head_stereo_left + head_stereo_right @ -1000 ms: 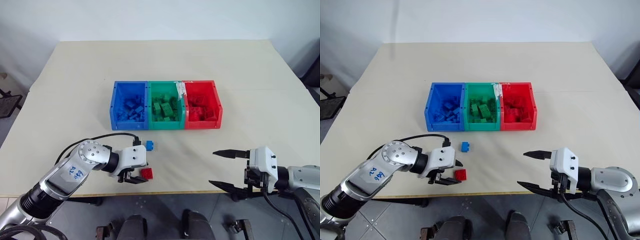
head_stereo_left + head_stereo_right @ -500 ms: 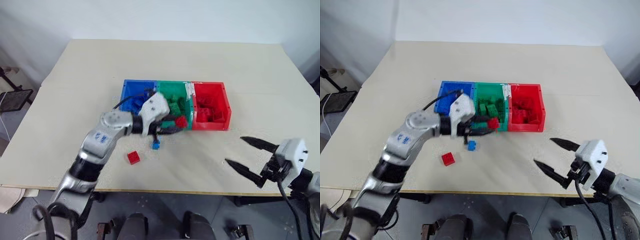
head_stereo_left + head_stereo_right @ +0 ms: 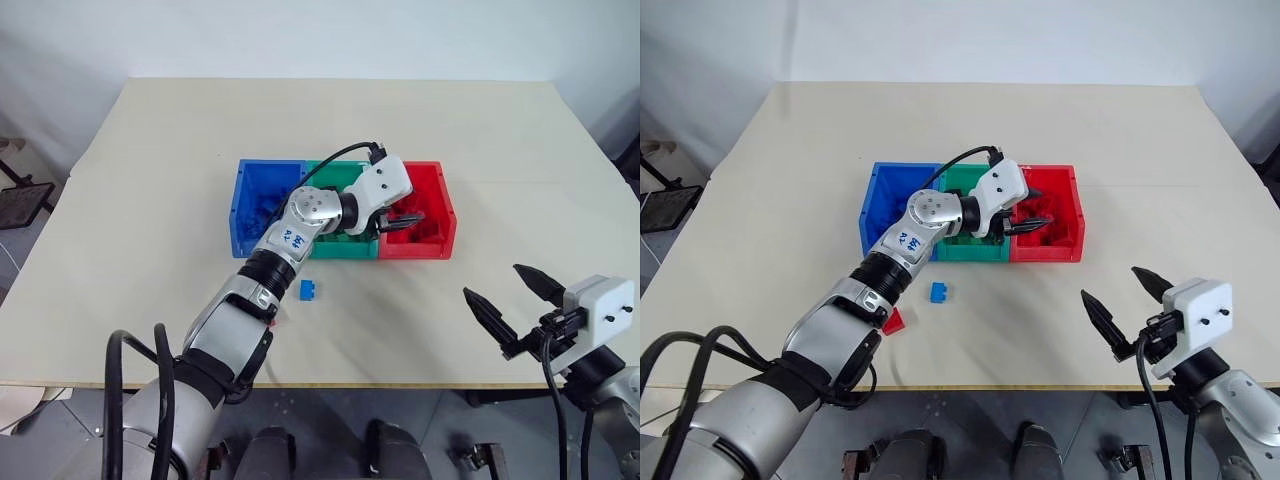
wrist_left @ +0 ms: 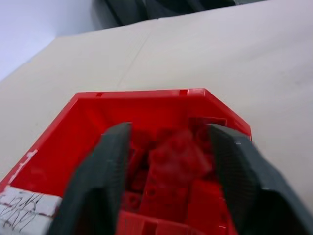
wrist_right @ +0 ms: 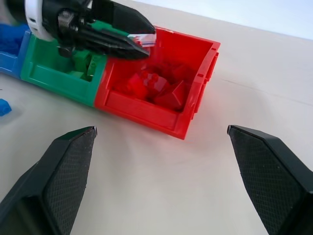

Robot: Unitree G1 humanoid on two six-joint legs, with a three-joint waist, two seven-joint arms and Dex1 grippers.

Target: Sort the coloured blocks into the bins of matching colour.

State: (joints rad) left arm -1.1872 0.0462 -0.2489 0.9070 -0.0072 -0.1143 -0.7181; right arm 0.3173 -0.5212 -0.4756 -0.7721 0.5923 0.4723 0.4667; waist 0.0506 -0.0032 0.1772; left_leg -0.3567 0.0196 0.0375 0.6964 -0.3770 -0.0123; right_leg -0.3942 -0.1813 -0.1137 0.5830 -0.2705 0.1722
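Your left gripper (image 3: 408, 216) reaches across the green bin (image 3: 335, 240) and hangs over the red bin (image 3: 440, 215), which is where a red block belongs. In the left wrist view its fingers (image 4: 100, 181) stand apart, with a blurred red block (image 4: 178, 156) between them over the heap; you can't tell from that blur whether it is falling or already lying on the pile, but judging by the gap nothing is clamped. The three bins sit joined in a row mid-tabletop (image 3: 150, 150), with the blue bin (image 3: 262, 190) at 9 o'clock of the green one. Two blocks are left outside: a blue block (image 3: 309, 291) on the tabletop at 6 o'clock of the green bin, and a red block (image 3: 894, 320) at 7 o'clock of the blue one, half tucked under your left forearm. Your right gripper (image 3: 512, 304) waits at 5 o'clock of the red bin, well apart from it, jaws spread wide and empty. Mind the left arm: it lies over the blue bin's front wall, so it looks safest to lift clear before swinging back.
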